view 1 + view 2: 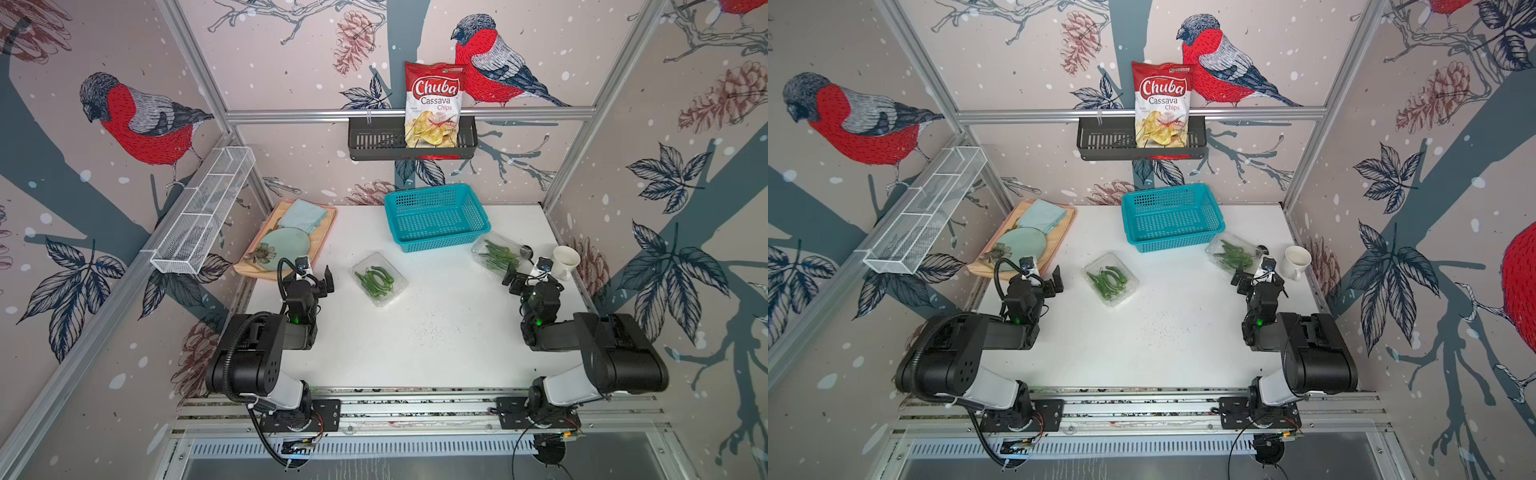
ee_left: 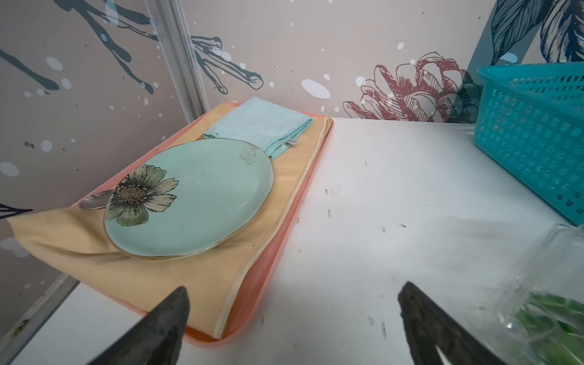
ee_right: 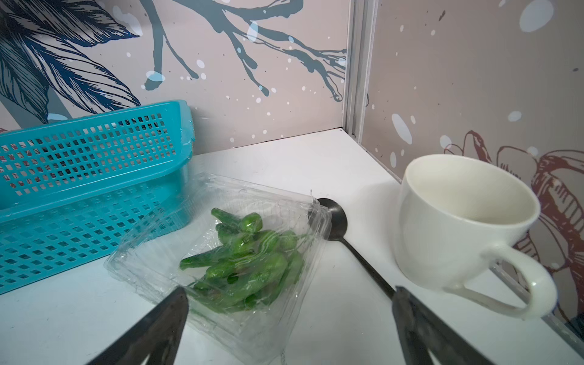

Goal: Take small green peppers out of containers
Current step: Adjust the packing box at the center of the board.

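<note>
Walls: three panels of pale pinkish-beige wallpaper [image 1: 291, 62], printed with red-breasted birds, pine cones, dark leaves, grey-blue branches and white flecks.
Frame: aluminium posts at the corners; one horizontal rail [image 1: 291, 115] across the back wall.
Fixtures: black slotted basket [image 1: 374, 141] hung on that rail; white wire-mesh rack [image 1: 199, 216] along the left wall.
Work surface: white tabletop [image 1: 415, 353], scuffed, with dark specks near the middle.
Light: even, with soft shadows.

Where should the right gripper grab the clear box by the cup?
Probably the thin rim at the corner of the clear box nearest the right gripper, approached from the robot's side: that corner points at the jaws, while basket and spoon crowd its far sides.
</note>
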Controlling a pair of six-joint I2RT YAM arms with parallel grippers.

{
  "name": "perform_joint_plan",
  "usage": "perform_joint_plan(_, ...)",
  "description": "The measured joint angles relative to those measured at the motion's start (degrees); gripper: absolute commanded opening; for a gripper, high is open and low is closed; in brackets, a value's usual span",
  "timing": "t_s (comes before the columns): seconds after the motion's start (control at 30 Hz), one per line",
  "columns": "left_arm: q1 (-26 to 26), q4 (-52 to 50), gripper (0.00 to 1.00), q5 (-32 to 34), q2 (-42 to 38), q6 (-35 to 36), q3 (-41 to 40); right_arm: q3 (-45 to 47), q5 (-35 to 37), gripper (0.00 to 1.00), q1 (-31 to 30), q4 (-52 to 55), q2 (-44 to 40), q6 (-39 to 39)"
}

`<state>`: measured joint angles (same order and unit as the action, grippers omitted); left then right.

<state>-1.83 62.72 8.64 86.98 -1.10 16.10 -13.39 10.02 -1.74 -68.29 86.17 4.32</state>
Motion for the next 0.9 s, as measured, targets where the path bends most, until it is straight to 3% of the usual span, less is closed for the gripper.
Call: perform_joint_plan(0.9, -0.15, 0.0, 1.0, -1.01, -0.13, 0.0, -0.02, 0.0, -0.09, 1.0, 0.28, 0.0, 0.0, 0.0)
